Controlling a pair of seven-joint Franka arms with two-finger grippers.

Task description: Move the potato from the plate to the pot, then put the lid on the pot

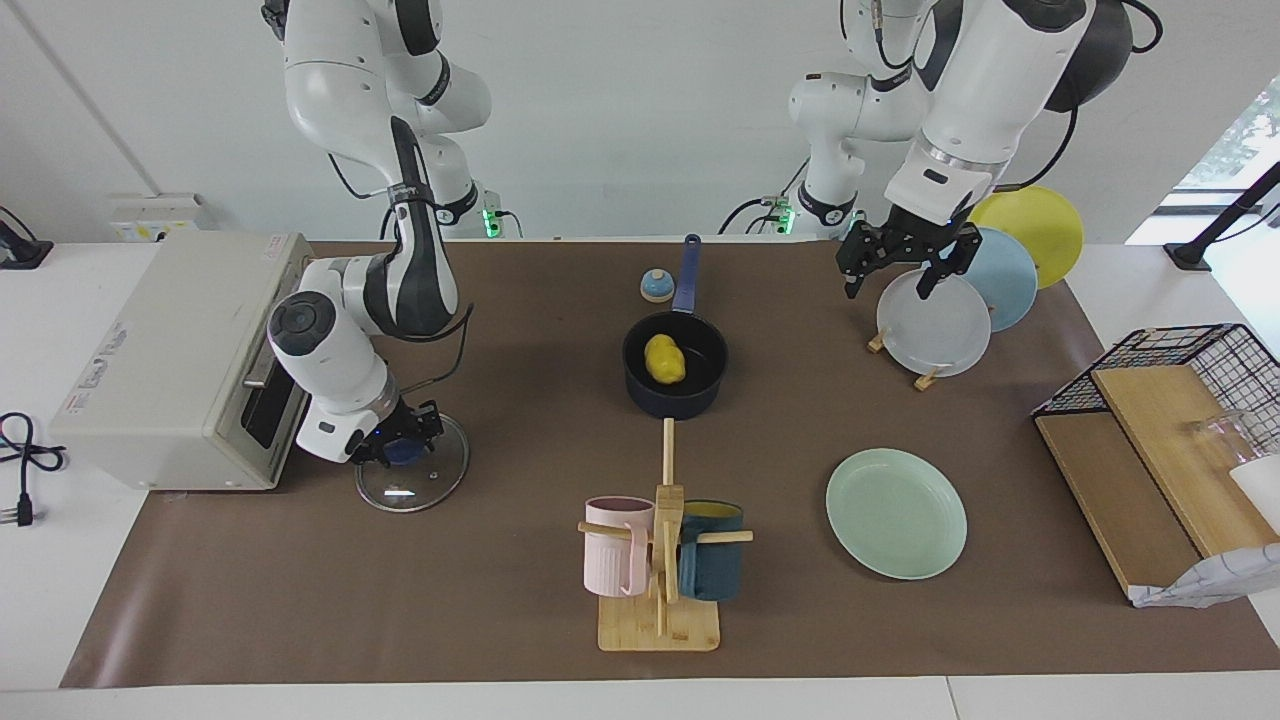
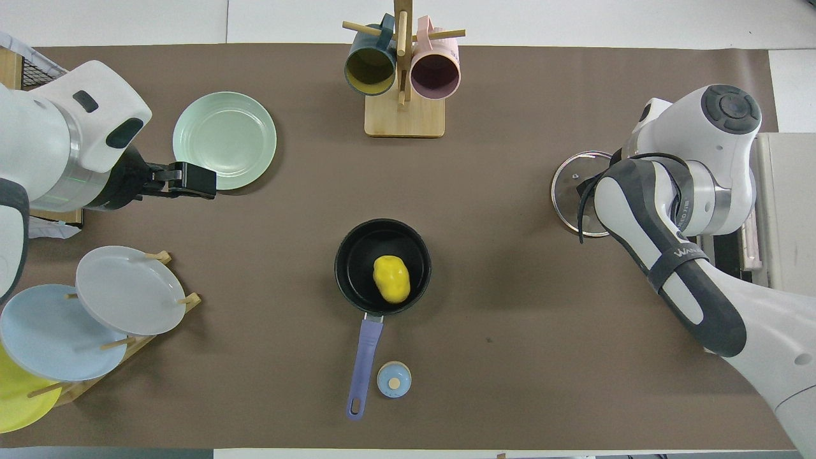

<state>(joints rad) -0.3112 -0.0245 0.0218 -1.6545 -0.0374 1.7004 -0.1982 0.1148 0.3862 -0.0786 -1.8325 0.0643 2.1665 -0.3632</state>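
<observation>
**At mid-table, potato in the pot, lid not yet on**

Inside the pot, which is sitting at the middle of the table with its handle pointing toward the robots, the potato is lying on the black bottom. The plate is lying bare, farther from the robots than the pot and toward the left arm's end.

The lid is resting flat on the table toward the right arm's end, just beside the toaster oven. The right gripper is down on the lid, its fingers clasping the blue knob.

The left gripper is hanging in the air over the table near the upright plates in the plate rack, fingers spread apart and holding nothing.
</observation>
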